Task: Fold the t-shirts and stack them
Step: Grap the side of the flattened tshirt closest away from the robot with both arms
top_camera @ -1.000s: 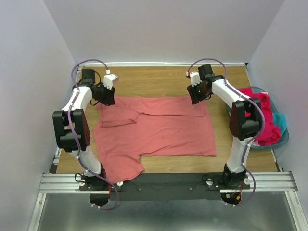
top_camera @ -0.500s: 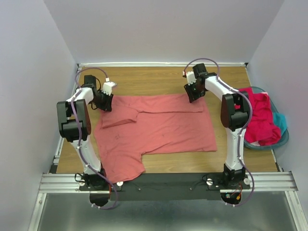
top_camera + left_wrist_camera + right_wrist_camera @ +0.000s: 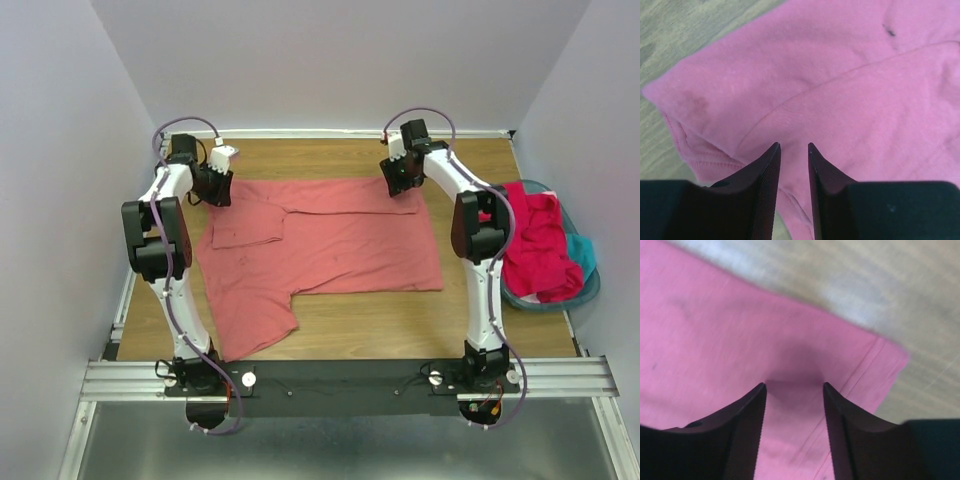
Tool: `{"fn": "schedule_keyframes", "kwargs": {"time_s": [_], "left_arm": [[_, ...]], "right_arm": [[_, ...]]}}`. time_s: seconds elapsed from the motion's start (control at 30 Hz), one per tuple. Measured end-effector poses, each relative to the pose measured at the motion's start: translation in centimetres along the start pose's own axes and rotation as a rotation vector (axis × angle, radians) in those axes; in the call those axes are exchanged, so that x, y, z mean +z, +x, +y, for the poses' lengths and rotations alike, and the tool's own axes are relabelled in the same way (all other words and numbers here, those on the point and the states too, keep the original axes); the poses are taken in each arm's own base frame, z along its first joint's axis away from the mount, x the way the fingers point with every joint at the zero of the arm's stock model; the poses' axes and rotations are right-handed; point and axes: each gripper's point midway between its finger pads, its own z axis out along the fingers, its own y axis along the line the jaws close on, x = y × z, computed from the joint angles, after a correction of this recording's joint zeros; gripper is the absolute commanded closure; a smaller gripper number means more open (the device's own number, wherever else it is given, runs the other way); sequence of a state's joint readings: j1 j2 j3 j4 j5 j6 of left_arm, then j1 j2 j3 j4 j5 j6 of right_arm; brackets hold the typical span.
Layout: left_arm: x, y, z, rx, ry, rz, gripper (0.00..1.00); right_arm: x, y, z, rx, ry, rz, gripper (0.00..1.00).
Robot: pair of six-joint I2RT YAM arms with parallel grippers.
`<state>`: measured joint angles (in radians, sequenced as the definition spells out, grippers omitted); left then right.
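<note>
The large salmon-pink cloth t-shirt point(image 3: 325, 250) lies spread on the wooden table point(image 3: 340, 160). The left end effector point(image 3: 794, 150) and right end effector point(image 3: 794, 387) sit at its far corners, fingers slightly apart over the cloth. Magenta-red and teal shirts point(image 3: 540, 245) fill the round teal plastic basket point(image 3: 590, 285).

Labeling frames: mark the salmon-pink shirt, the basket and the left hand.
salmon-pink shirt point(image 3: 340, 245), top external view, middle of its flat body.
basket point(image 3: 590, 287), top external view, teal rim at the right edge.
left hand point(image 3: 794, 146), left wrist view, gap between its fingertips over the cloth.
</note>
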<state>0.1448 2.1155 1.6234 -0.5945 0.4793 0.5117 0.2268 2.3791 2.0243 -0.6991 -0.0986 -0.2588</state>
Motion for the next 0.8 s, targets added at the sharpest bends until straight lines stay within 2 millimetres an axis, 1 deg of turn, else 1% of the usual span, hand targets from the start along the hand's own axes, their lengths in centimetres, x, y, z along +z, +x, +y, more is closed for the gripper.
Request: {"fn": "schedule_keyframes", "kwargs": {"time_s": [0.03, 0.1, 0.13, 0.17, 0.2, 0.23, 0.3, 0.33, 0.4, 0.43, 0.5, 0.53, 0.57, 0.6, 0.63, 0.67, 0.7, 0.73, 0.8], "left_arm": [[-0.5, -0.2, -0.3, 0.006, 0.004, -0.003, 0.60], [-1.6, -0.3, -1.1, 0.028, 0.015, -0.005, 0.55], [-2.5, -0.3, -1.6, 0.047, 0.021, -0.009, 0.51], [-3.4, -0.2, -2.3, 0.073, 0.029, -0.011, 0.49], [-4.5, 0.1, -3.2, 0.097, 0.039, -0.009, 0.49], [-5.7, 0.5, -4.0, 0.122, 0.045, -0.009, 0.48], [-8.0, 1.4, -5.7, 0.190, 0.059, -0.005, 0.48], [-8.8, 2.0, -6.4, 0.212, 0.064, -0.001, 0.48], [-10.5, 3.3, -7.6, 0.252, 0.071, 0.013, 0.48], [-11.2, 4.4, -8.3, 0.281, 0.081, 0.027, 0.48], [-12.0, 6.0, -9.2, 0.318, 0.089, 0.050, 0.50], [-12.3, 7.5, -10.0, 0.336, 0.101, 0.079, 0.50], [-12.4, 8.9, -10.6, 0.355, 0.113, 0.106, 0.51], [-12.5, 10.4, -11.1, 0.362, 0.123, 0.139, 0.52], [-12.6, 11.6, -11.6, 0.368, 0.134, 0.165, 0.52], [-12.6, 13.2, -12.2, 0.377, 0.149, 0.197, 0.53], [-12.8, 14.6, -12.7, 0.387, 0.157, 0.230, 0.53], [-12.9, 15.6, -13.1, 0.392, 0.164, 0.253, 0.53], [-13.4, 17.1, -13.7, 0.410, 0.167, 0.284, 0.53]], "right_arm": [[-0.2, 0.2, 0.2, 0.000, -0.013, -0.002, 0.37], [-1.3, 0.7, 0.7, -0.001, -0.034, 0.005, 0.33], [-2.1, 1.0, 1.1, -0.001, -0.048, 0.007, 0.25], [-3.3, 0.9, 1.4, -0.010, -0.058, -0.005, 0.22], [-4.6, 1.3, 1.8, -0.026, -0.071, -0.009, 0.10], [-5.6, 1.5, 2.1, -0.034, -0.079, -0.012, 0.08], [-9.0, 2.4, 2.9, -0.080, -0.097, -0.025, 0.07], [-10.4, 3.0, 3.3, -0.099, -0.105, -0.027, 0.07], [-12.9, 3.9, 3.8, -0.146, -0.115, -0.043, 0.10], [-13.8, 4.8, 4.2, -0.171, -0.125, -0.038, 0.16], [-15.2, 7.0, 4.9, -0.225, -0.148, -0.009, 0.26], [-15.5, 8.8, 5.4, -0.245, -0.162, 0.020, 0.35], [-15.6, 10.0, 5.6, -0.259, -0.173, 0.045, 0.39], [-15.7, 12.2, 6.1, -0.280, -0.195, 0.096, 0.42], [-15.6, 13.9, 6.4, -0.293, -0.210, 0.131, 0.45], [-15.6, 15.7, 6.8, -0.307, -0.227, 0.173, 0.46], [-15.6, 16.9, 7.1, -0.314, -0.240, 0.202, 0.48], [-15.6, 18.2, 7.3, -0.334, -0.252, 0.233, 0.49], [-15.8, 20.1, 7.8, -0.344, -0.273, 0.276, 0.50]]}}
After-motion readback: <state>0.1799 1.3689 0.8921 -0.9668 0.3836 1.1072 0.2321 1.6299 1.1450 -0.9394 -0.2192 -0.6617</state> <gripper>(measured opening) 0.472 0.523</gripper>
